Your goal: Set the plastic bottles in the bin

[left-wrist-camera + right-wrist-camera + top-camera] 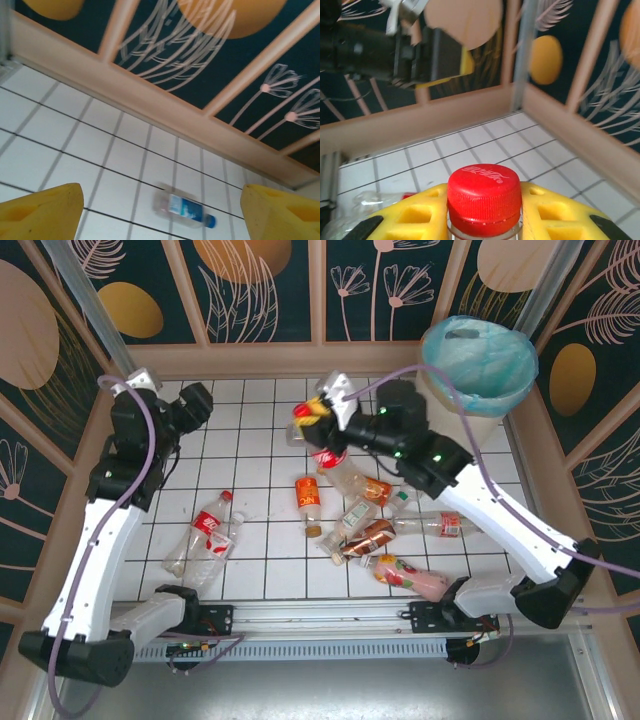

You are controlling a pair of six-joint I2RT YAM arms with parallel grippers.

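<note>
The right gripper [485, 220] pinched a red-capped bottle [484, 192] by its neck, with 1 yellow finger [415, 220] on each side; the cap pointed up; in the top view this bottle was near the back of the white tiled table [250, 410]. The left gripper [160, 192] was spread wide, with nothing between its 2 fingers; past it a blue-label bottle [186, 210] lay on its side on the tiles, a bit blurry. The bin [478, 365], lined with a turquoise bag [500, 345], stood in the far right corner, well apart from the held bottle. The other bottles [308, 502] lay on the table between the 2 arms; there were maybe 9, but some overlapped.
</note>
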